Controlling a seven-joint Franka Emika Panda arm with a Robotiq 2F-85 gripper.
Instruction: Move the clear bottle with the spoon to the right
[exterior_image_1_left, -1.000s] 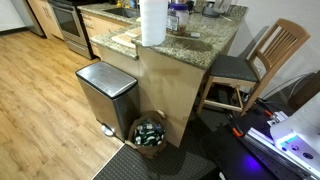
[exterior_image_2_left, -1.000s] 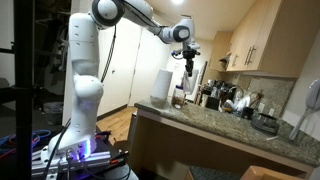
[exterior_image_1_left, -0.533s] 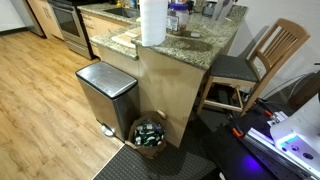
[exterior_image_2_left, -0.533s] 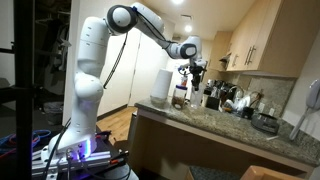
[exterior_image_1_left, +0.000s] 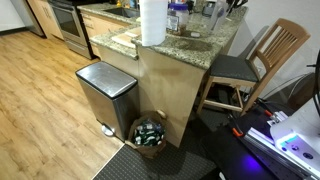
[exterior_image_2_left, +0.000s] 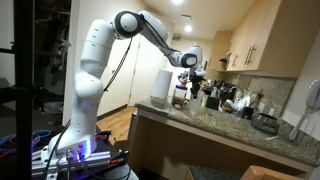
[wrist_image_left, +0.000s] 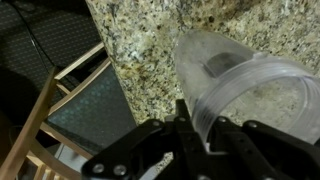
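Observation:
The clear bottle (wrist_image_left: 235, 85) fills the right of the wrist view, standing on the speckled granite counter (wrist_image_left: 150, 40). It is see-through, and a dark grey shape shows inside it; I cannot tell if this is the spoon. My gripper (wrist_image_left: 200, 128) has its two black fingers close together, pinching the bottle's near wall at the rim. In an exterior view the gripper (exterior_image_2_left: 196, 80) hangs low over the counter beyond the white paper-towel roll (exterior_image_2_left: 160, 85). In the exterior view from the floor, the bottle is hard to make out among the counter items.
The paper-towel roll (exterior_image_1_left: 152, 22) and a blue-lidded jar (exterior_image_1_left: 177, 14) stand on the counter (exterior_image_1_left: 190, 45). A steel trash can (exterior_image_1_left: 105, 90), a basket (exterior_image_1_left: 150, 133) and a wooden chair (exterior_image_1_left: 262, 60) stand below. The counter edge and chair (wrist_image_left: 60, 95) show left of the bottle.
The arm has swung across and lowered from high above the counter down to the items on it. The bottle has come down with it; the other counter items have not visibly moved.

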